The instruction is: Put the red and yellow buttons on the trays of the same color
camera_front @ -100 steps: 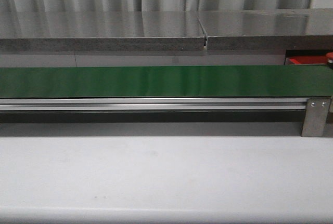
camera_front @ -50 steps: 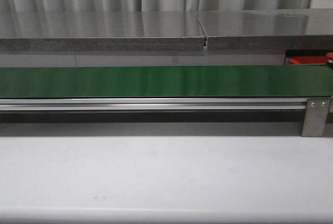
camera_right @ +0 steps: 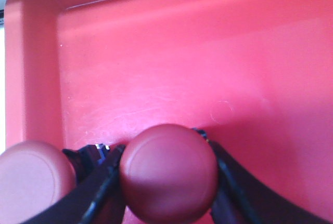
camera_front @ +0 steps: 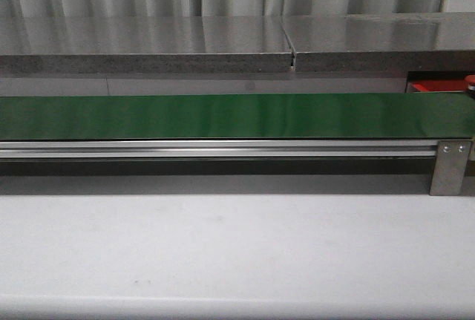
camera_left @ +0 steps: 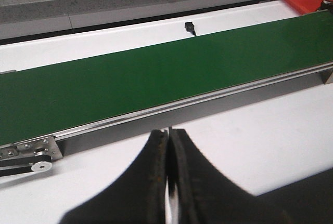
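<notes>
In the right wrist view my right gripper (camera_right: 161,142) is shut on a round red button (camera_right: 169,174), held just over the floor of the bright red tray (camera_right: 208,52). A second red button (camera_right: 32,180) lies in the tray beside the fingers. In the front view only a strip of the red tray (camera_front: 434,86) shows at the far right behind the belt, with a small red round piece (camera_front: 470,80) at the frame edge. My left gripper (camera_left: 169,132) is shut and empty over the white table, in front of the belt. No yellow button or yellow tray is in view.
A long green conveyor belt (camera_front: 223,116) on an aluminium rail (camera_front: 223,149) crosses the table; it also shows in the left wrist view (camera_left: 156,78). A grey stone ledge (camera_front: 148,45) runs behind it. A metal bracket (camera_front: 451,165) stands at the belt's right end.
</notes>
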`<state>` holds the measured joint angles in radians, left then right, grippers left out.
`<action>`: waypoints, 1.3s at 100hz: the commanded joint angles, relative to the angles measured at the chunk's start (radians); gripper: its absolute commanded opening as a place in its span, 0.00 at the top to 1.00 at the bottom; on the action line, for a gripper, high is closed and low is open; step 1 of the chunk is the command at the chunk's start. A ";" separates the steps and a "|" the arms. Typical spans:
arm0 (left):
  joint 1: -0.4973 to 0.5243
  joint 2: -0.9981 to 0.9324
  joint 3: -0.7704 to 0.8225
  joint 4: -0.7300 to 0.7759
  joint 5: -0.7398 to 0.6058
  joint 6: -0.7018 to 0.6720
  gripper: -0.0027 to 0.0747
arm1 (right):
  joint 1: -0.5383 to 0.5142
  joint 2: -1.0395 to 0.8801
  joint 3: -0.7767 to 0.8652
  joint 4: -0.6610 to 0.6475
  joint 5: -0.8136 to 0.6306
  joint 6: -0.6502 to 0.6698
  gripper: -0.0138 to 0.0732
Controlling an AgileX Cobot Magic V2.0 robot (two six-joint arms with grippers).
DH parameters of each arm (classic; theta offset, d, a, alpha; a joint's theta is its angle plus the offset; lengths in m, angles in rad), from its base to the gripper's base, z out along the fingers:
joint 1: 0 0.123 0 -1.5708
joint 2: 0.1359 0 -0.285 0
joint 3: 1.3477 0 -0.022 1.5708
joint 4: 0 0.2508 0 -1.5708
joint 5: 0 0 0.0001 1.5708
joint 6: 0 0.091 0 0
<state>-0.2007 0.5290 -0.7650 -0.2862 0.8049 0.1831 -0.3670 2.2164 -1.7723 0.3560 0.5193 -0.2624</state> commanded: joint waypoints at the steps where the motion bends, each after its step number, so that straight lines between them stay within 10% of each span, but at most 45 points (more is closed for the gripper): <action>1: -0.008 0.003 -0.024 -0.021 -0.064 -0.002 0.99 | -0.007 -0.060 -0.030 0.013 -0.042 -0.002 0.62; 59: -0.008 0.003 -0.024 -0.021 -0.064 -0.002 0.99 | -0.007 -0.067 -0.031 0.013 -0.044 -0.003 0.25; 130: -0.008 0.003 -0.024 -0.021 -0.064 -0.002 0.99 | -0.007 -0.156 -0.031 0.013 0.011 -0.003 0.25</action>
<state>-0.2007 0.5290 -0.7650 -0.2862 0.8049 0.1831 -0.3670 2.1555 -1.7723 0.3578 0.5537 -0.2624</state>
